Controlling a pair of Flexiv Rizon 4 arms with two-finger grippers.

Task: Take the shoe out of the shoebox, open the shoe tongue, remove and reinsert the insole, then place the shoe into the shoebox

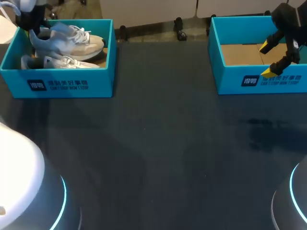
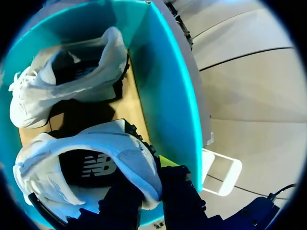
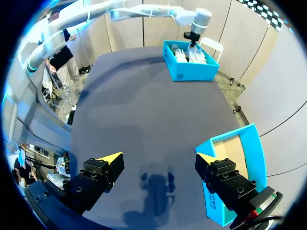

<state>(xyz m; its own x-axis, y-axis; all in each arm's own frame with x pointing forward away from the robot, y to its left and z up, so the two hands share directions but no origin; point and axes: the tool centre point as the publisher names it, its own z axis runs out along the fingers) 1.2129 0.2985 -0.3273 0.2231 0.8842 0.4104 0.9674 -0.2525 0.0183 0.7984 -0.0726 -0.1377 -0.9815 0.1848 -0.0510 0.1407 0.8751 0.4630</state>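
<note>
The pale grey shoe (image 2: 129, 158), soft mesh with a dark lining, lies in the teal cardboard shoebox (image 2: 163, 86) at the bench's (image 1: 158, 143) far left, beside its twin (image 2: 72, 81). The left fingers (image 2: 165, 161) clench its padded heel. The right fingers (image 3: 111, 158) are spread wide above a second box (image 3: 256, 158).

support: dark table (image 1: 158, 158) | on it: left shoebox (image 1: 57, 84), teal, far corner | right shoebox (image 1: 230, 80), teal, far corner
</note>
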